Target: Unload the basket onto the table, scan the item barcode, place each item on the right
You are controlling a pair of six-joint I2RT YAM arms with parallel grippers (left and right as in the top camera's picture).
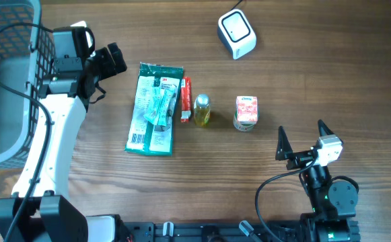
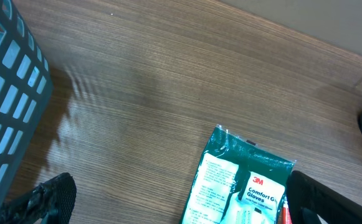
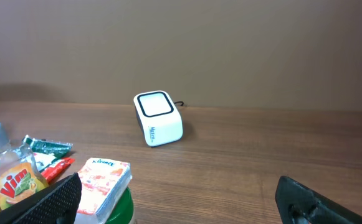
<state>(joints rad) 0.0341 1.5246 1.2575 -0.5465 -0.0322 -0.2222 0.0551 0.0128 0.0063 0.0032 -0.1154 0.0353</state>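
Black fingers of the left claw: seen at the bottom corners of the left wrist view, set wide apart, holding nothing. The claw hangs over bare wood between the basket and the glove packet and touches neither.

Right claw: spread wide and empty at the near right of the worktop, close to the tissue pack but apart from it. Its fingers sit at the lower corners of the right wrist view.

Brown wood-grain worktop: carries every entry below.

Flat green plastic packet of gloves: lies centre-left with its printed face up, at the left end of a short row.

Slim red packet: lies against the glove packet's right edge.

Small yellow bottle with a silver cap: just to the right of the red packet.

Pink-and-white tissue pack: rests on top of a round green tub at the right end of the row.

White box-shaped barcode scanner with a dark-framed window: stands at the far side of the worktop, well apart from the row of items. A thin cable leaves its back.

Grey plastic mesh basket: sits at the far left edge, beside the left arm.
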